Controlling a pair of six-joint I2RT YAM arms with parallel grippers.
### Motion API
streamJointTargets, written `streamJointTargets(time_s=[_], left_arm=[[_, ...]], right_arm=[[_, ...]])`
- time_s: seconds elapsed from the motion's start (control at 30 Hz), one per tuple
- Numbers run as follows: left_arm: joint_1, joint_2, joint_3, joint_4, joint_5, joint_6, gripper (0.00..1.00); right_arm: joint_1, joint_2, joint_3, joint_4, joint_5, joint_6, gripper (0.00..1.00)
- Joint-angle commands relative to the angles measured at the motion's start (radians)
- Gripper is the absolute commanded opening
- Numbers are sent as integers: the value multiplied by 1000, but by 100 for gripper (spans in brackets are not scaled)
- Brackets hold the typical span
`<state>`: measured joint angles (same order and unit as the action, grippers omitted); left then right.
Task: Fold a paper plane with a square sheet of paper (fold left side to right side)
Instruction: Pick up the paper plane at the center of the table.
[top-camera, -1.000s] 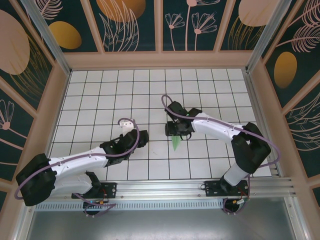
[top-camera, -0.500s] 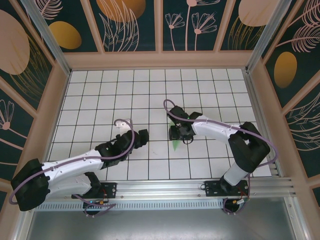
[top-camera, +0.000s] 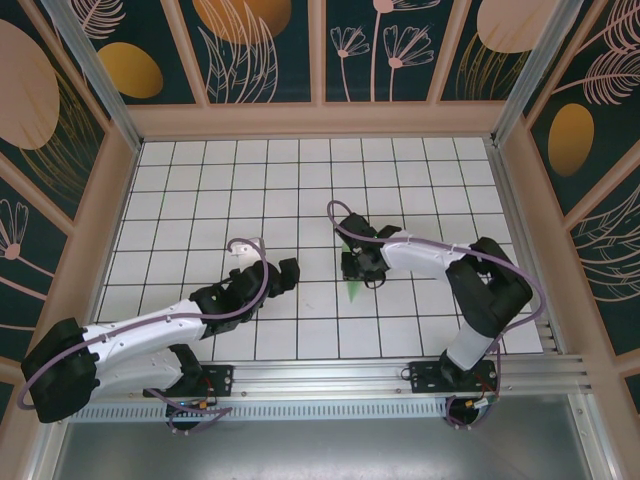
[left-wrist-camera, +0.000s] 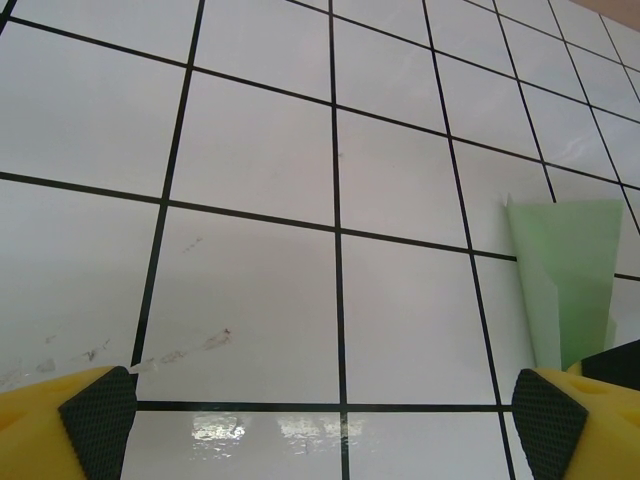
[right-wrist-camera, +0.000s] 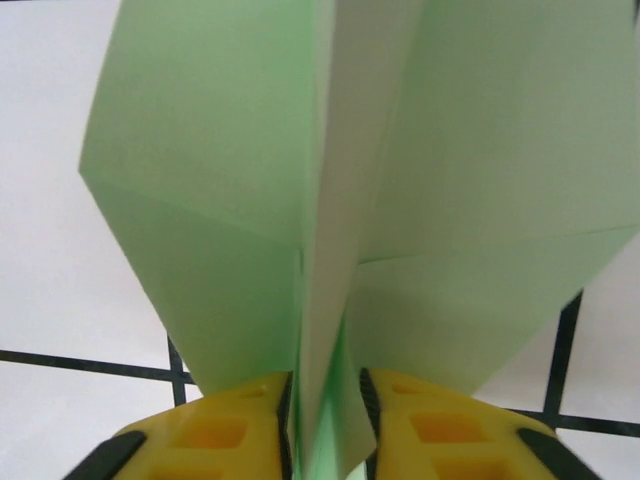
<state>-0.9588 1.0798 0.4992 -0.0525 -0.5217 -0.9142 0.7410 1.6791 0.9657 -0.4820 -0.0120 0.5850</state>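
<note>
- Top view: my right claw (top-camera: 360, 265) sits low over the middle of the tiled table (top-camera: 200, 190). The paper plane (top-camera: 352, 290) pokes out from under it toward my bases as a slim green point. Over the last second that wrist has slid slightly nearer and its elbow has tucked in, while the green tip has hardly shifted. My left claw (top-camera: 283, 272) has barely moved and hangs near the paper, not touching it.
- Left wrist view: my left claw (left-wrist-camera: 322, 408) stands wide, with its black pads (left-wrist-camera: 95, 412) at the lower corners. Only bare tiles lie between them, and it holds nothing. The paper plane (left-wrist-camera: 565, 265) shows ahead and to the right as a pale green wedge. I take the dark shape just below it at the edge to be my other claw.
- Right wrist view: my right claw (right-wrist-camera: 325, 400) is narrow, its yellow fingers (right-wrist-camera: 240, 435) closing on the centre ridge of the paper plane (right-wrist-camera: 200, 150). A wing spreads out to each side above the tiles.
- What I make of it: the sheet already has its dart shape, so the folding looks close to finished. The small shifts suggest my right claw is closing on the ridge while my left keeps still. Any next press must not skew the wings.
</note>
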Motion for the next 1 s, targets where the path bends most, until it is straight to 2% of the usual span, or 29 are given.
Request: streamJointTargets(time_s=[0.0, 0.17, 0.3, 0.53, 0.73, 0.97], left_arm=[[-5, 4, -2, 16, -6, 12, 99], [-6, 9, 7, 9, -14, 18, 98], [-5, 5, 13, 5, -17, 31, 99], [-6, -12, 23, -21, -22, 49, 99], [-4, -12, 18, -32, -22, 49, 99], [-5, -8, 18, -27, -20, 49, 98]], right_arm=[[-6, 24, -11, 31, -36, 1, 21], [-4, 41, 45, -12, -11, -11, 11], [-4, 88, 135, -69, 41, -35, 10], [-2, 262, 341, -144, 90, -63, 10], [-2, 368, 482, -183, 79, -70, 10], [-5, 415, 575, -231, 42, -55, 11]])
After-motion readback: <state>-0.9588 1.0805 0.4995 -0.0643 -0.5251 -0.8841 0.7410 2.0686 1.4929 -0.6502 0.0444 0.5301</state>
